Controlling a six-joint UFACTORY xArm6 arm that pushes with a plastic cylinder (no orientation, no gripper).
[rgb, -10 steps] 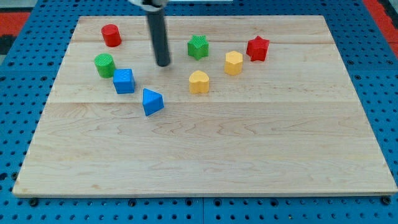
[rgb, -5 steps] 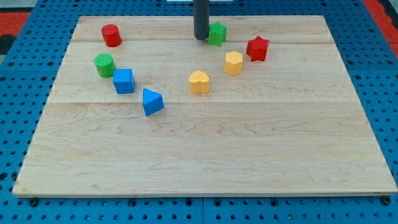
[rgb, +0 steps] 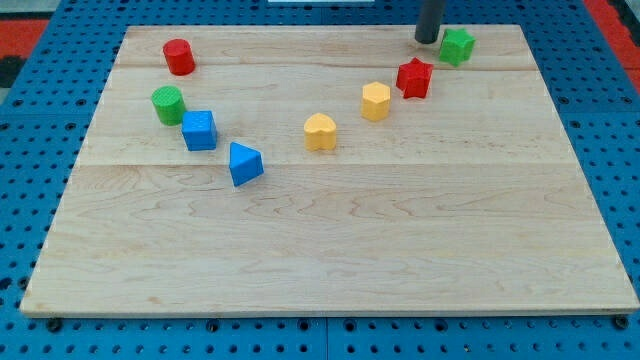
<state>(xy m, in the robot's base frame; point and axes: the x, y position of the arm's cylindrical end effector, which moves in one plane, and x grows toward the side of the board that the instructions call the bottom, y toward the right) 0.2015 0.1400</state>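
Note:
My tip (rgb: 427, 40) stands near the view's top right, right beside the left side of a green star block (rgb: 457, 46), touching it or nearly so. Below them sits a red star block (rgb: 414, 77), with a yellow hexagonal block (rgb: 376, 101) to its lower left. A yellow heart-shaped block (rgb: 320, 131) lies further left. At the view's left are a red cylinder (rgb: 179, 57), a green cylinder (rgb: 168, 104), a blue cube (rgb: 199, 130) and a blue wedge-shaped block (rgb: 244, 163).
The blocks rest on a pale wooden board (rgb: 330, 250) laid over a blue pegboard table (rgb: 30, 200). The green star is close to the board's top edge.
My tip swept from the left-centre toward the view's top right, pushing the green star block right and slightly up. The other blocks have stayed put.

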